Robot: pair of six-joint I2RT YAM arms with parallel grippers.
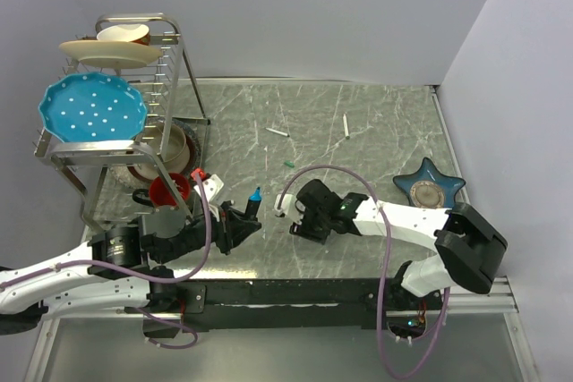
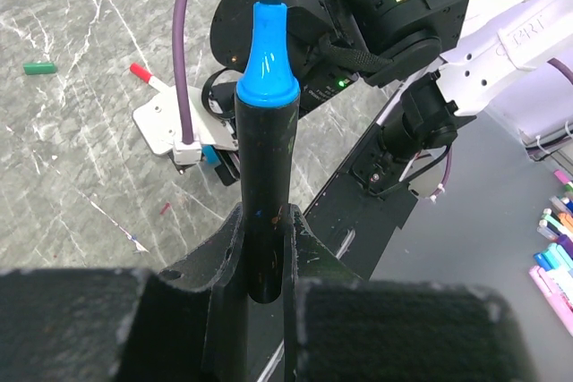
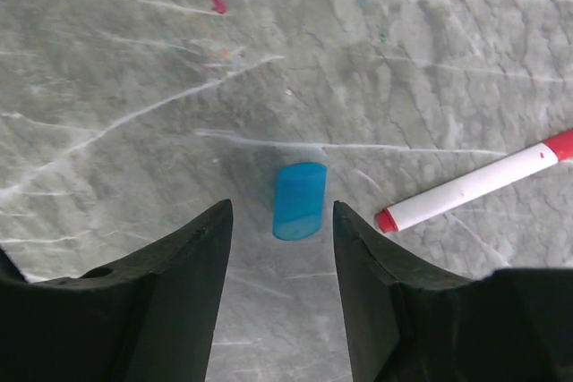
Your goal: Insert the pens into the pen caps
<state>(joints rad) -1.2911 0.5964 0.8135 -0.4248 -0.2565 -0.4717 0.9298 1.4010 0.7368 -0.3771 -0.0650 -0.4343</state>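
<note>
Early going here. The left hand is clamped on the lower barrel of the black marker, holding it up off the desk with its blue tip bare and pointing up and away; no cap on it yet. Over to the right hand: its jaws stand apart, hovering low over the blue cap; the cap lies on its side on the desk between the two fingers, with a gap on either side, so nothing is gripped there.

Just beside the cap, to its right in the right wrist view, lies a red-ended pen, flat on the desk; whether it wears a cap I cannot tell. Further back, two white pens lie loose and well apart from both hands; a green cap sits on its own near them.

So by my reading nothing is joined yet. The blue pair is the one in play, pen in one hand and cap about to be picked; the thin pens all wait their turn. I cannot make out a black cap anywhere.
</note>
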